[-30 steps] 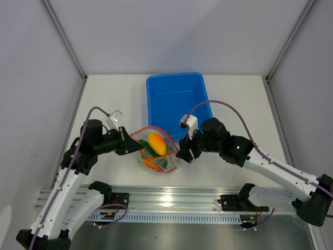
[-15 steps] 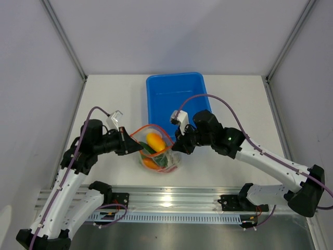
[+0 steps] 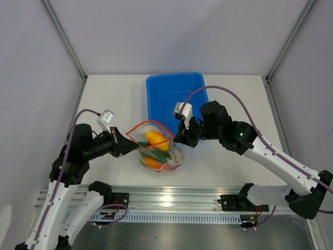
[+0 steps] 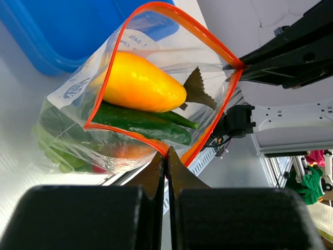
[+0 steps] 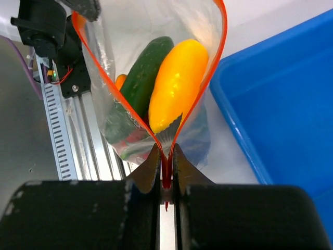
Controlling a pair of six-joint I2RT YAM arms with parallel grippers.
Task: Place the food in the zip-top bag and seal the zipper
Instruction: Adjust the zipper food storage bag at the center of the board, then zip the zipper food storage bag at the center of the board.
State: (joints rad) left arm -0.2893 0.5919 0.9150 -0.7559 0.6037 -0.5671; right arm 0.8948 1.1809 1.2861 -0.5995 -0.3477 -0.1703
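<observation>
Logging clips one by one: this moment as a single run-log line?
left gripper: shut on zipper | right gripper: shut on zipper, opposite end | bag: mouth open, unsealed | food: inside bag

1 zip-top bag [image 4: 156, 52], 1 orange-yellow pepper [image 3: 155, 138], at least 2 green chilies [image 4: 140, 122], 1 grey-brown leaf [image 4: 197, 91], 1 red-orange fruit [image 3: 151, 162], 1 blue tub [image 3: 177, 94], 2 grippers: left gripper [image 3: 127, 143], right gripper [image 3: 179, 139]

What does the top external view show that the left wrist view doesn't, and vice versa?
Only top external: the whole left arm and right arm. Only left wrist: print on the zip-top bag and the grey-brown leaf. Both: yellow pepper, blue tub, left gripper and right gripper pinching opposite ends of the open zipper.
</observation>
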